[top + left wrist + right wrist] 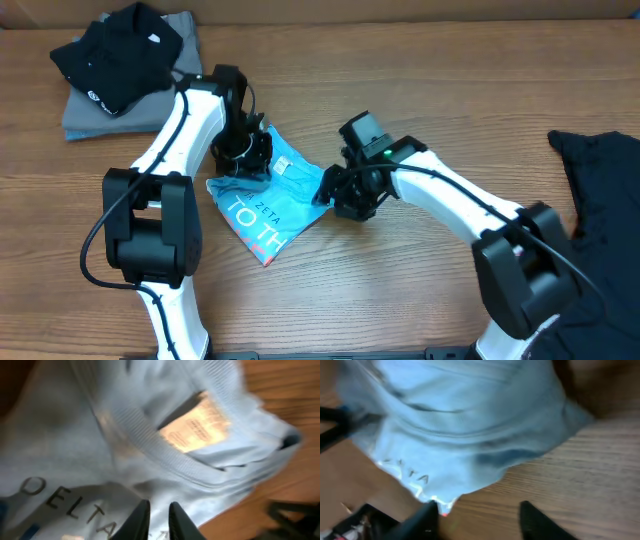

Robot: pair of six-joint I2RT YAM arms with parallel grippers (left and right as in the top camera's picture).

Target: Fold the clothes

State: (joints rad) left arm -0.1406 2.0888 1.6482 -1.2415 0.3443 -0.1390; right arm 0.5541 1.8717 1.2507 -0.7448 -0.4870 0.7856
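Shirt: the light blue T-shirt (268, 205) lies folded small and aslant at mid-counter, white and dark lettering up, its neck label (197, 427) showing.
Left arm: the left fingers (142, 519) stand a narrow slit apart, low over the shirt's collar end, pinching nothing.
Right arm: the right fingers (535, 521) stand wide over bare wood at the shirt's right edge, holding nothing.
Other clothes: a black garment (120, 50) rests on a grey garment (85, 118) at the far left; a second black garment (600, 180) lies at the right edge.
Surface: the counter (400, 300) is brown wood grain.
Room: a tan strip (400, 8) runs behind the far edge.
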